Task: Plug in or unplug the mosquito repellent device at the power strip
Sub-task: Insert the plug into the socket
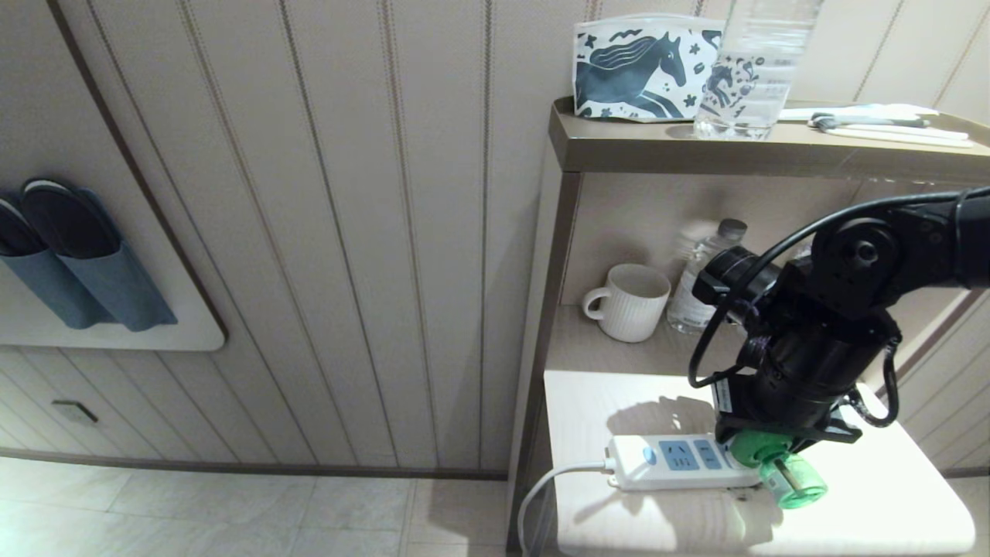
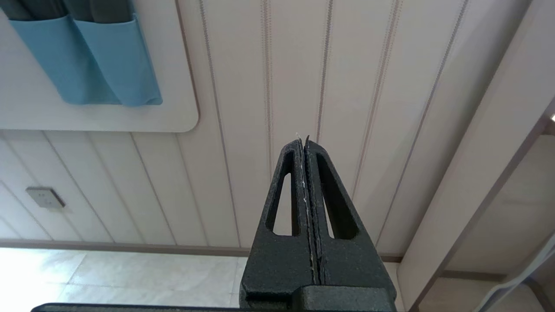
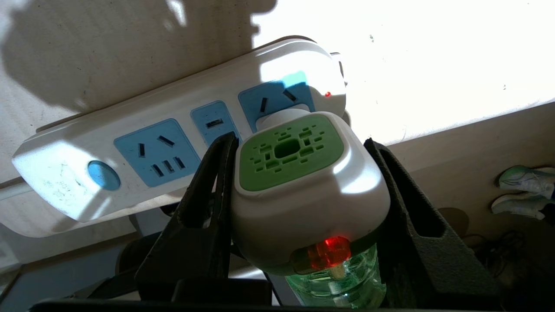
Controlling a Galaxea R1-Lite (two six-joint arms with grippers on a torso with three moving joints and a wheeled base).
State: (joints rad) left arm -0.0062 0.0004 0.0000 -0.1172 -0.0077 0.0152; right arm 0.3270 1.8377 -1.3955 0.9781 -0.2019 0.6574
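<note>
While its red indicator lamp glows, the mosquito repellent device (image 3: 303, 190) sits plugged into the end socket of the power strip (image 3: 143, 143), at the end away from the strip's blue button (image 3: 103, 175). The right pincer (image 3: 303, 208) reaches down over that end of the strip, its two black fingers (image 3: 204, 216) pinching the white-and-green unit from either side, with the translucent green bottle (image 1: 793, 480) jutting out toward the front edge of the pale surface (image 1: 889, 495). The strip lies flat along that surface, its white cord (image 1: 549, 480) trailing off the robot's left edge toward the tiled floor. Two light-blue socket panels stand uncovered between the button and the device.

The left pincer (image 2: 305, 143) hangs well apart from the work, pressed together and empty, pointing at the striped wall panelling near a pair of blue slipper holders (image 2: 91, 56).

On the recessed shelf behind the strip stand a ribbed white mug (image 1: 630, 302) and a clear water bottle (image 1: 700, 278). The top shelf carries a horse-print pouch (image 1: 642, 70) beside a second clear bottle (image 1: 754, 70).
</note>
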